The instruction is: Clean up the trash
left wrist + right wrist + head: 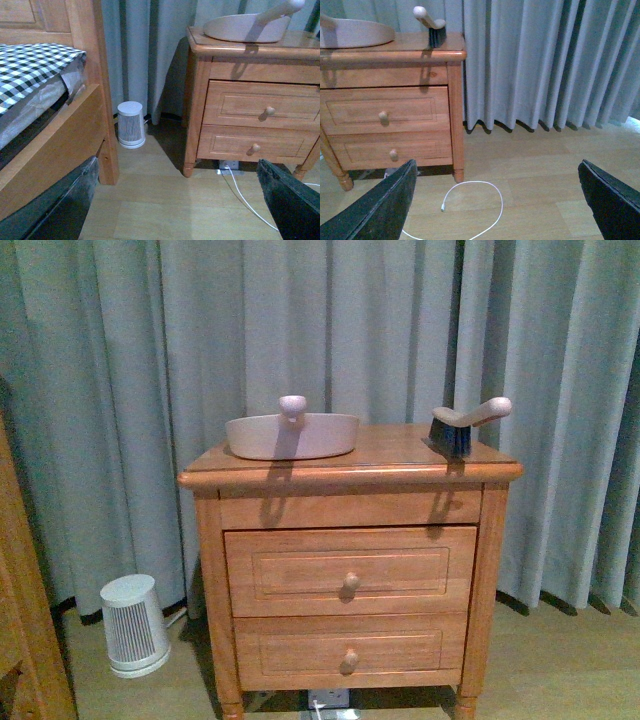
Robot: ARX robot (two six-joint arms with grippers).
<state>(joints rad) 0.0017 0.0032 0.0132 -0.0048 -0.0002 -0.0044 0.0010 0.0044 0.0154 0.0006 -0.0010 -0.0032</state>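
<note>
Front view: wooden nightstand (350, 476) with two drawers, in front of a grey curtain (130, 360). On its top, a beige dustpan (292, 436) sits toward the robot's left with its handle sticking up. A brush (462, 426) stands at the right front corner, bristles down and handle angled up to the right. The two are well apart. A white ribbed cylinder appliance (133, 625) is on the floor beside the nightstand's left leg, against the curtain. Neither arm shows in the front view. Left wrist view: left gripper (176, 165) is spread wide with nothing between its black fingers (55, 210), above bare wood floor (165, 210). It looks toward a wooden bed frame (75, 140) carrying black-and-white checked bedding (30, 70), with the appliance and nightstand beyond. A white cable (245, 195) runs out from under the nightstand. Right wrist view: right gripper (497, 165) is also wide apart and holds nothing. Its fingers (612, 200) frame a looped stretch of white cable on the floor near the nightstand's right front leg. Trash wad: cannot be made out in any of the three views, so I cannot tell its location.
</note>
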